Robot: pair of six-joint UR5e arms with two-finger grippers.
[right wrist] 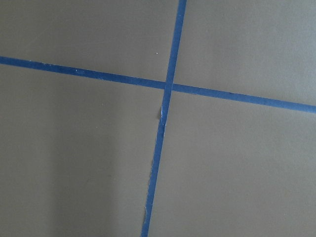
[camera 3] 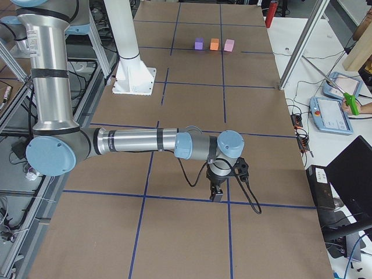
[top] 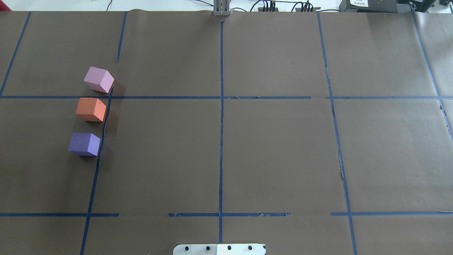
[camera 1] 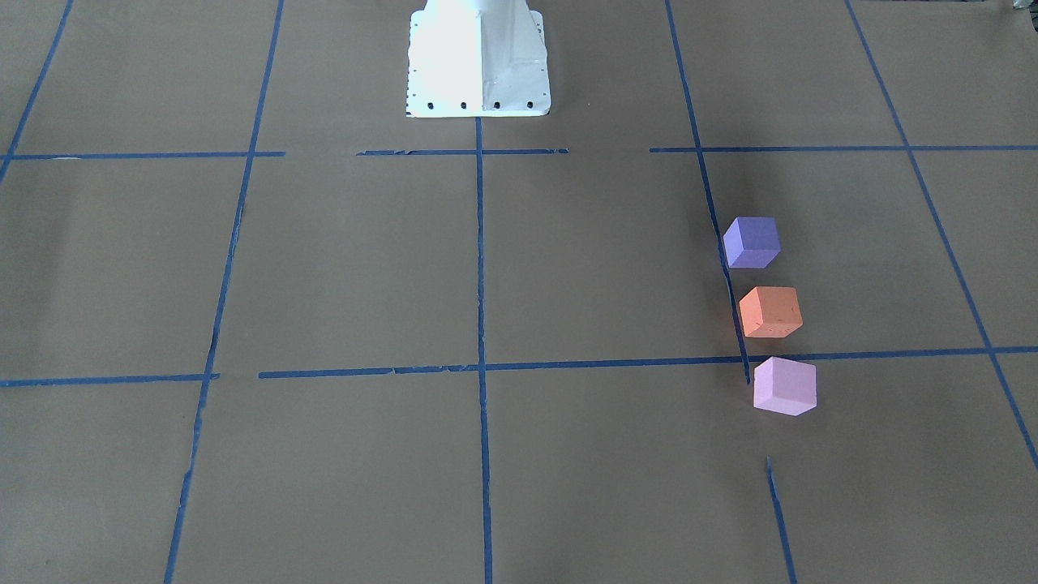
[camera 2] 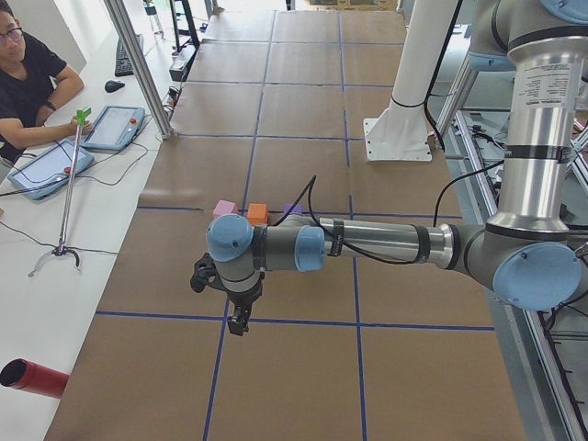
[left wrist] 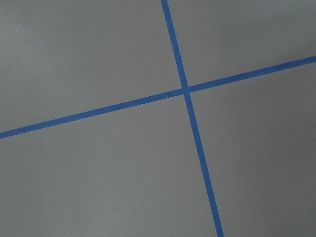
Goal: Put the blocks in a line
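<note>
We saw the pink block (top: 99,79), orange block (top: 91,109) and purple block (top: 84,144) lined up, slightly apart, at the overhead frame's left on the desk (top: 276,152). The left pincer (camera 2: 238,323) and right pincer (camera 3: 216,195) hung above the desk, well away; we couldn't tell how open they were.

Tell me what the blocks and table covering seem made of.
The orange block, purple block and pink block look like foam: matte, no gloss, small specks on the orange one. The table covering seems brown paper, dull; the grid lines are blue tape, frayed in places.
</note>
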